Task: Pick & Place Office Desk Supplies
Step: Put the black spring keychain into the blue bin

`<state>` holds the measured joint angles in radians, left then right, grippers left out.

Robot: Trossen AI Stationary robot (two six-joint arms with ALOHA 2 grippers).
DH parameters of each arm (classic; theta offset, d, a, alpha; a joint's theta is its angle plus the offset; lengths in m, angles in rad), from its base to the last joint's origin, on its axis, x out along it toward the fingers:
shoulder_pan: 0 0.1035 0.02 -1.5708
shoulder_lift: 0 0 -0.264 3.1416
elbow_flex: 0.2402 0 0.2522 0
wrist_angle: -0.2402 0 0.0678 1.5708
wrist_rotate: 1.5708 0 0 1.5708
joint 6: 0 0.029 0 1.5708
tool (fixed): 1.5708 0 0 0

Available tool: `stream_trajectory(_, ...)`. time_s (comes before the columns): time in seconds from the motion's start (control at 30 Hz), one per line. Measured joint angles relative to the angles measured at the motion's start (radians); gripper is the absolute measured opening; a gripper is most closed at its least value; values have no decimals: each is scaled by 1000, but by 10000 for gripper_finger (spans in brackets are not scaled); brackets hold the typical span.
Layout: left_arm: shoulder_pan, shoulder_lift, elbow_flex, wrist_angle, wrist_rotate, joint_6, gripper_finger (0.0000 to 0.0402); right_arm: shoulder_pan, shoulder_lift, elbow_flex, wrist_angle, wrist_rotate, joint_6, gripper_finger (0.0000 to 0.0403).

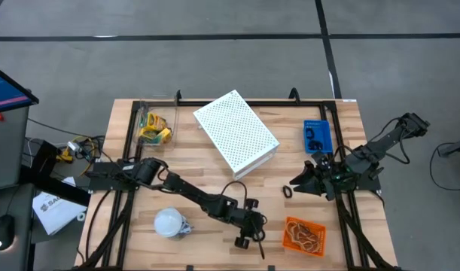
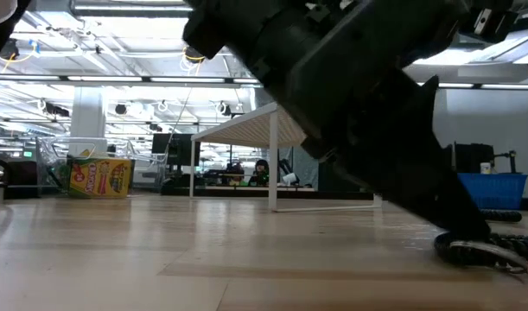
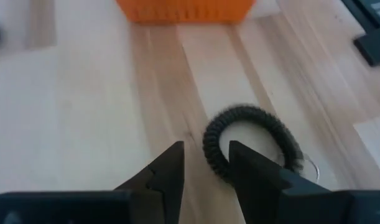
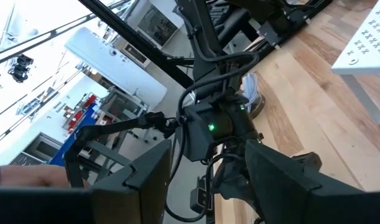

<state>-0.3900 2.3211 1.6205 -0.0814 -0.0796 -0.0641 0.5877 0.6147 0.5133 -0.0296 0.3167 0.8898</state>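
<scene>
A black coiled ring (image 3: pixel 255 134) lies flat on the wooden table, also seen in the low view as the black coiled ring (image 2: pixel 488 250). My left gripper (image 3: pixel 205 149) is open and low over it near the table's near edge, left gripper (image 1: pixel 251 239), one finger on each side of the ring's rim. My right gripper (image 1: pixel 293 183) is open, right gripper (image 4: pixel 208 165), and hovers right of centre beside a second black ring (image 1: pixel 287 193) that lies on the table. Crayon boxes (image 1: pixel 153 129) sit in a clear bin at the far left. My left gripper comes down at a slant onto the ring's rim (image 3: pixel 209 144), with one finger (image 3: pixel 168 171) outside the loop and the other finger (image 3: pixel 252 174) over its inside. The ring lies flat on the table. Whether either finger touches it, I cannot tell.
An orange tray (image 1: pixel 303 235) holding tan rubber bands sits just right of the left gripper. A blue tray (image 1: pixel 318 135) with black rings stands far right. The big white perforated box (image 1: pixel 236 132) fills the centre. A white bulb-like object (image 1: pixel 169 223) lies near the left front.
</scene>
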Motion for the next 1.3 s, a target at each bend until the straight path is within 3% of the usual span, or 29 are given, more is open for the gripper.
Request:
stream_trajectory(0.33, -14, 2, -30, 16, -9, -75, 94, 0, 0, 0, -1, 6, 0, 202)
stream_trajectory(0.53, -4, 1, -30, -19, -9, -171, 19, 0, 0, 0, -1, 12, 0, 202)
stream_trajectory(0.73, -6, -24, -34, -66, -12, -205, 8, 0, 2, 0, 3, 62, -4, 202)
stream_trajectory(1.07, -1, -268, -35, -272, -74, -84, 6, -2, 62, 0, 221, 79, -231, 202)
stream_trajectory(1.3, 70, -480, -35, -422, -157, -38, 5, -25, 112, 1, 344, 77, -370, 202)
